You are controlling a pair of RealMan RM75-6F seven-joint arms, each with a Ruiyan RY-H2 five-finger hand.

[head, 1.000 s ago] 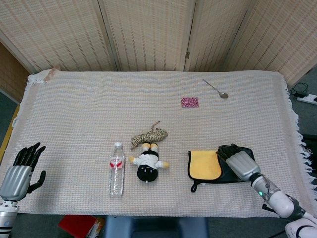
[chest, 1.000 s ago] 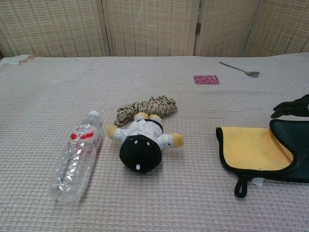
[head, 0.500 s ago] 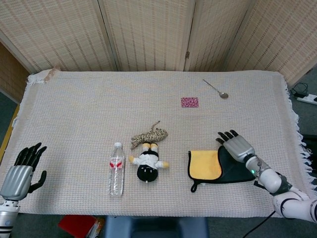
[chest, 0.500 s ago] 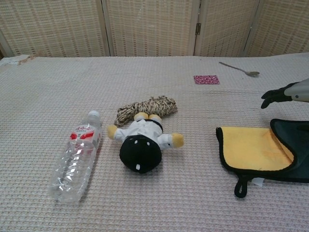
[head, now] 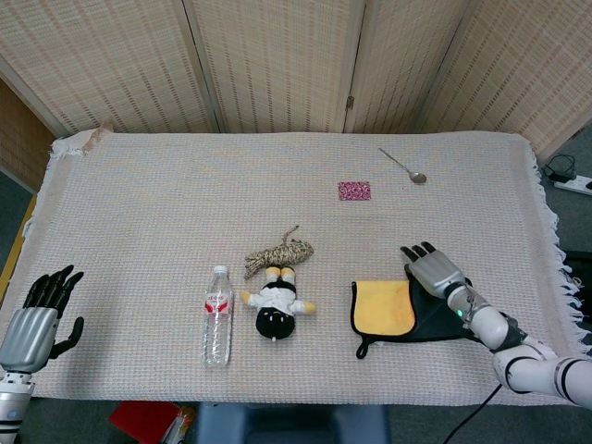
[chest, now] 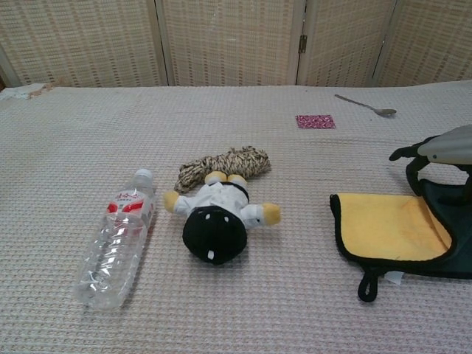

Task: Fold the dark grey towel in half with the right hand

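Lowering marks the change: over the last second the right hand (head: 433,270), silver-backed with black fingers, has come down to the dark grey towel with the yellow inner face (head: 407,310) and now is low over the towel's far right corner, fingers loosely spread and holding nothing; the chest view shows it at the right edge, thumb hooked down over the cloth, though whether a fingertip still touches the fabric cannot be told. The towel lies on the woven beige tablecloth (head: 166,213) near the front edge, right of the small plush doll in black and white (head: 276,310), with a dark grey flap laid over its right part and the yellow face bare on the left. That suggests the fold is short of a true half, so the hand may need to regrasp the flap's edge and carry it further left. The left hand (head: 35,319) hovers over the near left corner, fingers apart and empty. Only the clear plastic water bottle (head: 217,314) carries a label, red and white, its writing too small to read; the small pink patterned square (head: 354,191) shows no legible text.
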